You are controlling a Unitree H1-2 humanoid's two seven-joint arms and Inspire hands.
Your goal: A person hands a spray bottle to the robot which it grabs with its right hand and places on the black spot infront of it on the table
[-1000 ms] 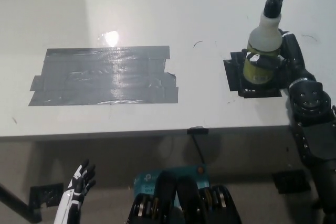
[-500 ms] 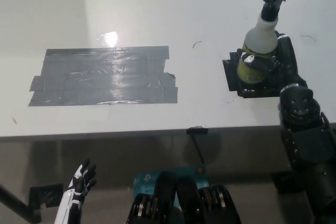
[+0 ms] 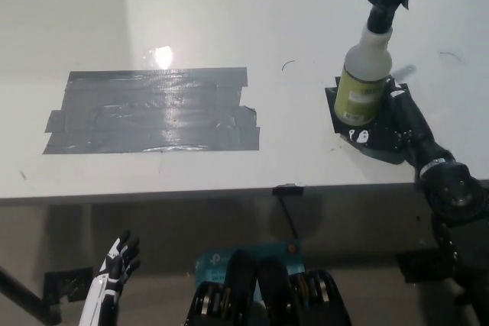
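The spray bottle (image 3: 366, 74), pale with a yellow-green label and a black trigger head, stands upright on the black spot (image 3: 335, 104) at the table's right. My black right hand (image 3: 396, 121) lies low beside the bottle's base on its right and front. Its fingers are spread on the spot and no longer wrap the bottle, so the label shows in full. Most of the spot is covered by the hand and the bottle. My white left hand (image 3: 114, 267) rests below the table's front edge at the lower left, fingers apart, holding nothing.
A large patch of grey tape (image 3: 153, 111) covers the white table (image 3: 306, 20) left of centre. The table's front edge (image 3: 153, 193) runs across the picture, with a small black clip (image 3: 287, 188) on it near the middle.
My right hand has let go of the bottle and dropped down and to the right. The bottle now stands on the spot by itself, more upright. The left hand has not moved.
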